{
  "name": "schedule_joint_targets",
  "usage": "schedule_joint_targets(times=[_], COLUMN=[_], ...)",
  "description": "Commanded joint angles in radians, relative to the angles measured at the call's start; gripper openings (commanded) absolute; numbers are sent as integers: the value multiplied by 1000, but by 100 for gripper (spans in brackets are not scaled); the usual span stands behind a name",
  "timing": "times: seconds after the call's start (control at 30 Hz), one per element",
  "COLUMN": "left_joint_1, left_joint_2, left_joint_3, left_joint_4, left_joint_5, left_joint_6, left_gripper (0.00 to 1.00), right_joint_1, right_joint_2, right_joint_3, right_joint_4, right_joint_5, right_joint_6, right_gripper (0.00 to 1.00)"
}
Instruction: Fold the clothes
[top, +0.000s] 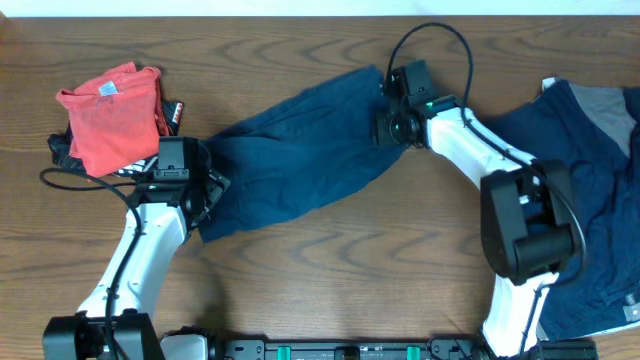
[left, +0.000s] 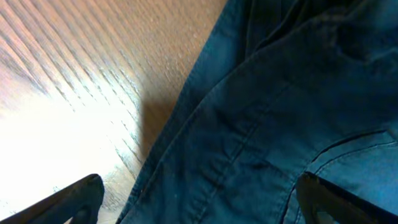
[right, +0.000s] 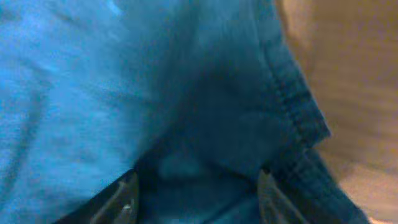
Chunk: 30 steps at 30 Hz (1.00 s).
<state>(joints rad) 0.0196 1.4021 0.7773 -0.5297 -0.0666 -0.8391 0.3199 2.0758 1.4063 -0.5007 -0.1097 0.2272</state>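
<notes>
The navy trousers (top: 300, 150) lie spread diagonally across the middle of the table. My left gripper (top: 205, 192) is over their lower left end. In the left wrist view its fingers (left: 199, 202) are wide open, straddling the fabric (left: 261, 124) and its seams by the bare wood. My right gripper (top: 385, 128) is at the upper right end. In the right wrist view its fingers (right: 196, 196) are open, with the hemmed navy cloth (right: 124, 81) between them.
A red tee (top: 110, 115) lies bunched on a black printed piece (top: 60, 148) at the far left. A pile of navy clothes (top: 590, 200) with a grey piece (top: 600, 105) fills the right side. Black cables run near both arms.
</notes>
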Motion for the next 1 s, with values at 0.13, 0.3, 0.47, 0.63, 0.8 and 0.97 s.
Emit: schedule_joint_targets(times=[0.13, 0.3, 0.47, 0.63, 0.8, 0.97], left_joint_1=[5, 5, 5, 5, 5, 5], left_joint_2=[125, 229, 280, 281, 248, 106], left_joint_3=[-35, -35, -35, -34, -29, 16], left_joint_4=[84, 180, 223, 241, 190, -54], left_joint_5=[18, 185, 262, 322, 533, 558], left_joint_6=[17, 89, 109, 214, 344, 388], left_gripper=[100, 96, 75, 7, 6, 6], right_joint_1=[-3, -14, -54, -85, -86, -76], right_joint_2=[54, 9, -68, -142, -226, -296], right_joint_3=[0, 0, 0, 0, 0, 0], right_joint_4=[-58, -168, -245, -255, -227, -272], right_joint_5=[22, 189, 259, 251, 126, -211], right_joint_6=[-26, 43, 83, 63, -61, -191], right_gripper=[69, 73, 77, 81, 81, 52])
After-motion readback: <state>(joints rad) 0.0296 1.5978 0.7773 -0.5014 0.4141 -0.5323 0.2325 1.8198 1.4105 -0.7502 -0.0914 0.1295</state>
